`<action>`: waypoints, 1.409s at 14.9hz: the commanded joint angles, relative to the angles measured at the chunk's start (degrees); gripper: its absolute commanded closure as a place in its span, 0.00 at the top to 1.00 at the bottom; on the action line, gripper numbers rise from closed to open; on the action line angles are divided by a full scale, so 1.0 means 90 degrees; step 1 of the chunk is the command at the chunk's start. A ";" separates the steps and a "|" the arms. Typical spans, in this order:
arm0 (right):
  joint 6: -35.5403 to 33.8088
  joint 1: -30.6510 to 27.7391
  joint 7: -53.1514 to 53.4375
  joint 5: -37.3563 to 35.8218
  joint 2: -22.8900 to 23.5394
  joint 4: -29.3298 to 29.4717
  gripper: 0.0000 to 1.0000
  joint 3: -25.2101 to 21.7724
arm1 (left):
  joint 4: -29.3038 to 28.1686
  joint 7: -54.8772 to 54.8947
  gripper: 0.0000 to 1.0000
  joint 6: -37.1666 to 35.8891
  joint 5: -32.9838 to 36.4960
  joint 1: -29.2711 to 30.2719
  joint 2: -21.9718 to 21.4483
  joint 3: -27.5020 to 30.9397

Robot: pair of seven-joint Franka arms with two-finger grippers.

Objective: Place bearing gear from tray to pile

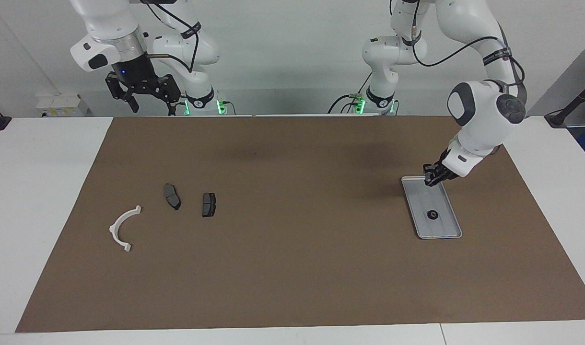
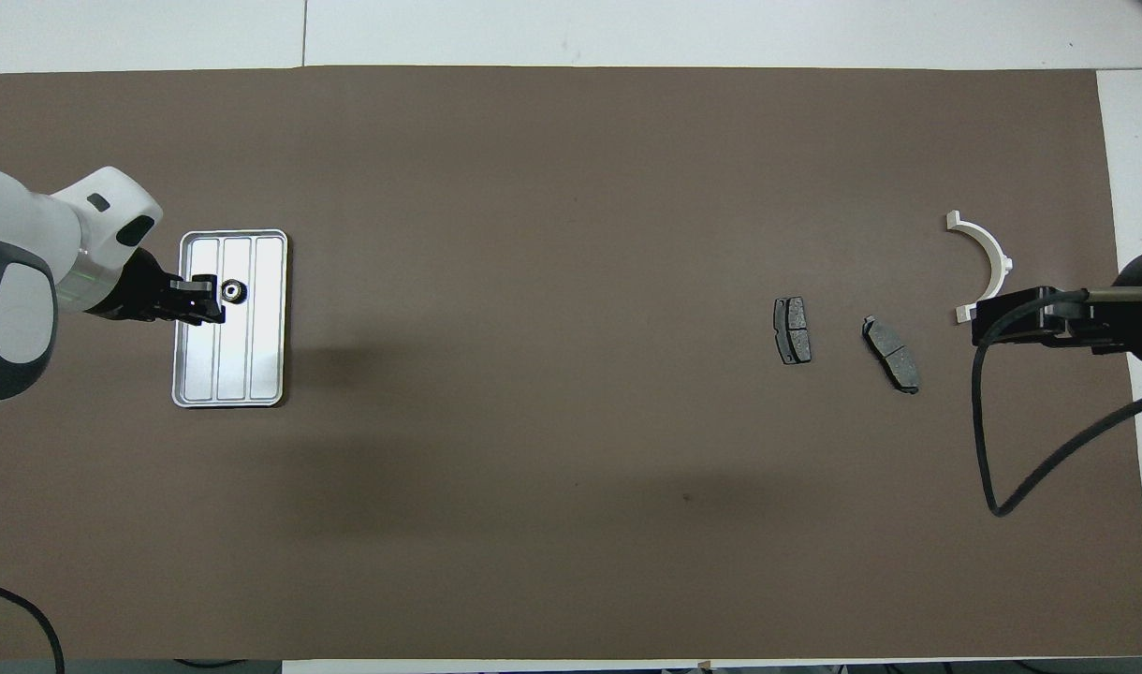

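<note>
The bearing gear (image 1: pixel 432 214) is a small dark ring lying in the silver-grey ridged tray (image 1: pixel 443 226) at the left arm's end of the table. It also shows in the overhead view (image 2: pixel 232 291), on the tray (image 2: pixel 253 360). My left gripper (image 1: pixel 434 178) hangs over the tray and seems to hold a small part; from overhead (image 2: pixel 204 301) it sits beside the gear. The pile is a white arc (image 1: pixel 115 223) (image 2: pixel 994 256) and two dark pads (image 1: pixel 172 196) (image 1: pixel 208 204) at the right arm's end. My right gripper (image 1: pixel 148 98) waits open, raised over the table's edge.
A brown mat (image 1: pixel 292 268) covers most of the white table. A black cable (image 2: pixel 992 440) loops from the right arm over the mat, nearer to the robots than the pile. The two pads also show in the overhead view (image 2: pixel 792 329) (image 2: pixel 891 353).
</note>
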 commanded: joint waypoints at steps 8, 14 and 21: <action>0.0053 -0.0068 -0.0016 0.0167 -0.0072 -0.0091 1.00 -0.0005 | 0.0547 -0.5704 0.00 0.1577 0.0968 -0.3556 0.1094 -0.0038; 0.0043 -0.0058 -0.0114 0.0157 -0.0121 -0.0091 1.00 -0.0025 | 0.0266 -0.6274 0.00 0.2643 0.1361 -0.3754 0.1917 -0.0009; 0.0053 -0.0077 -0.0026 0.0167 -0.0121 -0.0120 1.00 -0.0034 | -0.0263 -0.6265 0.00 0.3280 0.1371 -0.3725 0.1898 0.0021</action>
